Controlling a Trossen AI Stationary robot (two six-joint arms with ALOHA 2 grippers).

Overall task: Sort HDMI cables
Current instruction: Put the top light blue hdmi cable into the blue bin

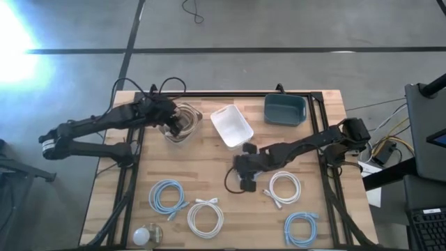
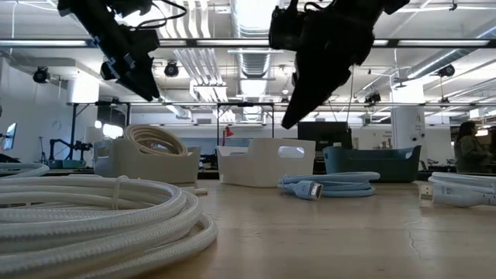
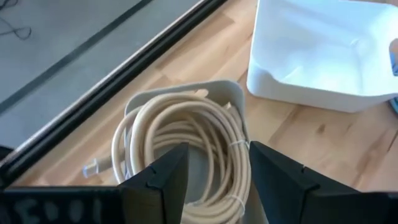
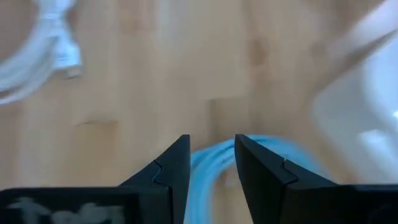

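A wooden table [image 1: 209,167] is seen from above. On the left, the left arm is stretched toward the far side, and its gripper [image 1: 178,124] is held over a clear bin [image 1: 182,124]. Its fingers [image 3: 165,177] are part-way apart with nothing between them, and a beige cable coil [image 3: 180,140] is seen lying in the bin below.

In the middle, an empty white bin [image 1: 231,125] is set, and a blue-grey bin [image 1: 284,109] farther right. The right arm is bent in from the right, its gripper [image 1: 245,174] hanging above mid-table. Its fingers [image 4: 171,171] are part-way apart over a light blue coil [image 4: 214,165]; it is not gripped.

On the near table, two more light blue coils [image 1: 167,196] [image 1: 302,227] and two white coils [image 1: 205,217] [image 1: 285,187] are counted.
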